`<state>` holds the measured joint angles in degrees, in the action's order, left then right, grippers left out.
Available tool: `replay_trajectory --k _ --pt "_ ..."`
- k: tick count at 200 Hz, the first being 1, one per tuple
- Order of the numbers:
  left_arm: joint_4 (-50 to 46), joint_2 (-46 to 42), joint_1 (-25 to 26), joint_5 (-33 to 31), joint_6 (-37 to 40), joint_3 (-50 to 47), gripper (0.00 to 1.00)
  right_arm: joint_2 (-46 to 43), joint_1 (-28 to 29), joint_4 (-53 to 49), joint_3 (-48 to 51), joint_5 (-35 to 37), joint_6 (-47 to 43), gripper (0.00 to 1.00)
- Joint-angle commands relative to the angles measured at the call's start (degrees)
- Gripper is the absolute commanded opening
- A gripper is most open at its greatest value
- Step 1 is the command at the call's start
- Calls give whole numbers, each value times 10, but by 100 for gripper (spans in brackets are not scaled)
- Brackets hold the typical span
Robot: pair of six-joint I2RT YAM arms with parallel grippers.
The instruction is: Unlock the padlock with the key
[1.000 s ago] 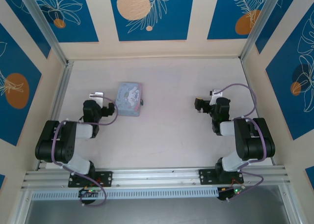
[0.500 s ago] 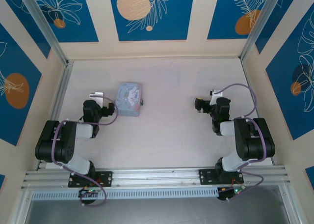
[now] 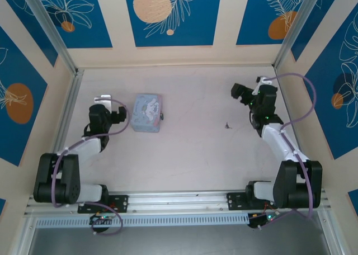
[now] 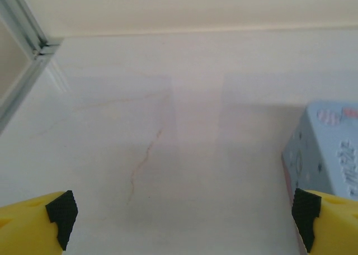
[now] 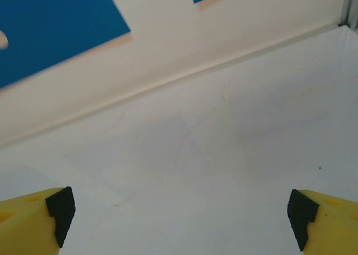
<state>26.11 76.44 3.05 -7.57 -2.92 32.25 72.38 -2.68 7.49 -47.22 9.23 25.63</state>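
On the left side of the pale, smooth table, the left arm now holds its gripper a little higher than one second ago, over almost the same place. The left gripper is just beside the left side of the pale blue, cartoon-printed metal tin box, not touching it. In the left wrist view, this gripper has its yellow fingers with black pads wide apart with nothing between them, and the tin box stands at the right finger. The tin box did not move. The tiny dark metal padlock hangs at the right side of the tin box, touching it as before. Between the tin box and the right arm, the table is free and gives much room. A tiny dark object lies there now, at the place where the right gripper stood earlier; it is too small to tell what it is. The right gripper went farther back and to the right, near the back wall. In the right wrist view, it is also fully spread and holds nothing, above bare table.
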Motion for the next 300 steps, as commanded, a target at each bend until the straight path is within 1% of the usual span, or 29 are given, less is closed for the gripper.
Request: replay_trajectory --k 1,15,24,39,54,72,90,110,124,159,203,212,225,250,263,279,300 --pt "-150 -13 -10 3 -57 79 100 9 -25 -157 -8 -107 125 99" --pt "-255 18 -9 24 -108 158 100 8 -16 -162 -2 -171 131 100" --pt "-323 50 -9 55 -130 219 100 -2 -2 -164 7 -202 130 100" --pt "-392 112 -6 128 -150 301 100 -28 32 -182 23 -209 127 100" --pt "-426 163 -2 180 -171 356 100 -57 65 -213 33 -201 126 99" --pt "-444 204 11 212 -185 390 100 -91 99 -251 46 -187 132 99" --pt "-464 245 24 241 -199 415 100 -134 125 -270 69 -157 149 99" --pt "-455 267 51 258 -207 416 100 -183 128 -268 110 -147 186 99" --pt "-443 280 74 268 -217 418 100 -206 123 -271 124 -161 196 100" --pt "-440 317 159 286 -222 467 100 -200 135 -298 129 -161 194 99" --pt "-448 370 280 339 -225 556 100 -176 155 -290 141 -169 187 99" --pt "-453 368 296 322 -225 564 100 -172 156 -282 143 -171 187 99" --pt "-445 345 307 281 -238 551 100 -162 157 -279 139 -172 184 99" --pt "-405 248 305 185 -287 464 100 -133 152 -298 105 -145 166 100" --pt "-399 192 305 163 -313 418 100 -104 143 -302 75 -141 152 100" --pt "-390 122 313 151 -348 350 100 -57 131 -306 29 -128 138 99" --pt "-373 41 331 136 -396 259 100 30 115 -303 -44 -125 122 99"
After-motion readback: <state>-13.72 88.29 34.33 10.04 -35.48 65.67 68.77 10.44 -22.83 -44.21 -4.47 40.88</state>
